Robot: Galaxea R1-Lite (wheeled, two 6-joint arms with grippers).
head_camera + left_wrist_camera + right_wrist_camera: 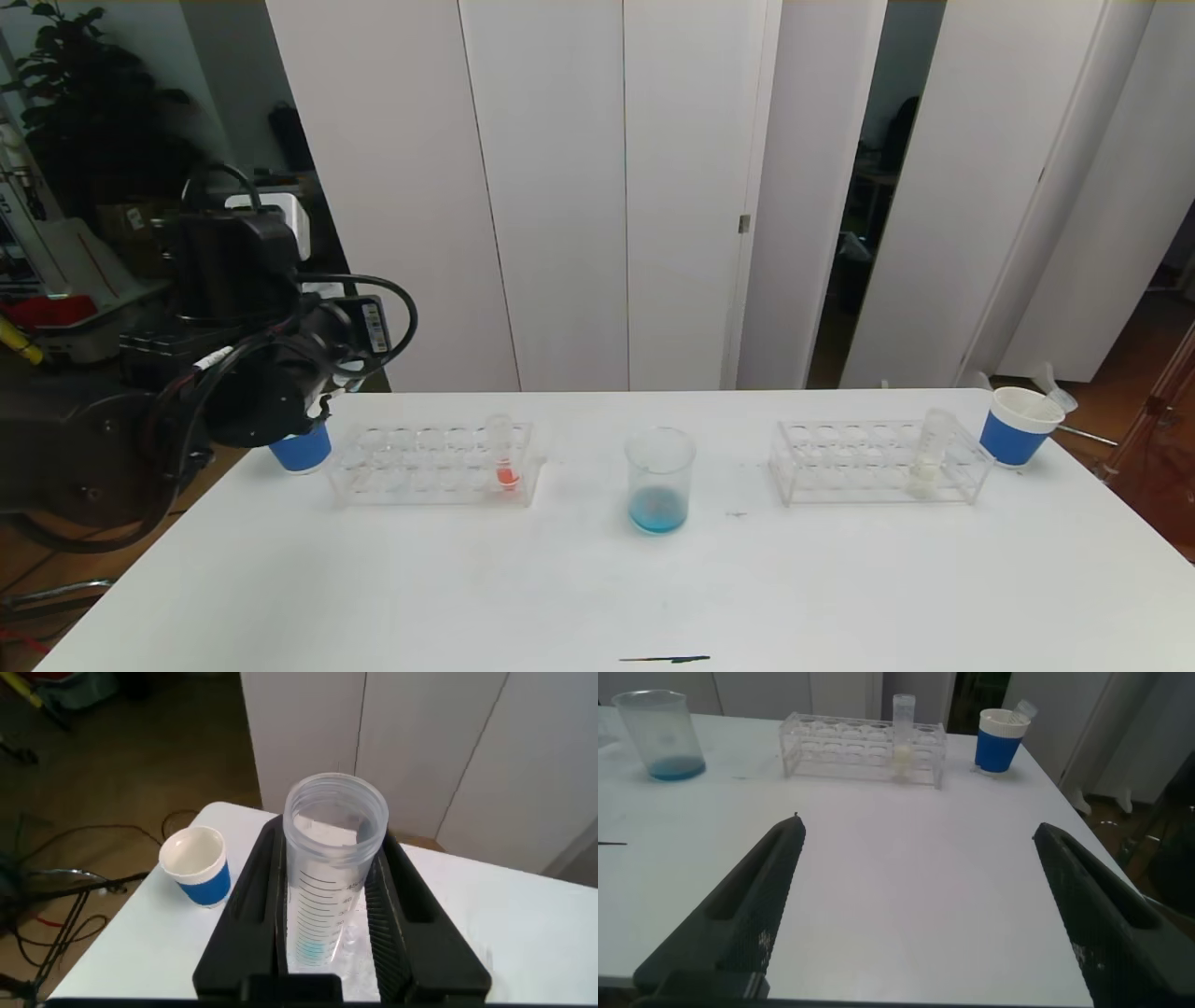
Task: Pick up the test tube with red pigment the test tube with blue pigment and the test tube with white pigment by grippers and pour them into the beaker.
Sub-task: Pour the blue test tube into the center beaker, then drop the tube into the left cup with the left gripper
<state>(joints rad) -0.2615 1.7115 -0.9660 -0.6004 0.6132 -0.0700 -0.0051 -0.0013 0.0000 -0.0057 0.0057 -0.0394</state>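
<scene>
- Left hand [329,929] is clamped on the test tube with blue pigment [332,873], seemingly emptied; dropping it in the cup [196,863] beside it looks next.
- Beaker [660,479], well right of that hand, holds blue.
- Two racks: red tube [504,455], white tube [930,452].
- Two cups.
- Right hand [924,915] is spread wide, holding nothing.

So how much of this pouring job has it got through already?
Blue looks done: the beaker holds blue liquid. In hand, the left tool grips the test tube with blue pigment, with only a blue trace inside, above the left rack. Left: the red tube there and the test tube with white pigment in the right rack. The right tool waits open.
</scene>
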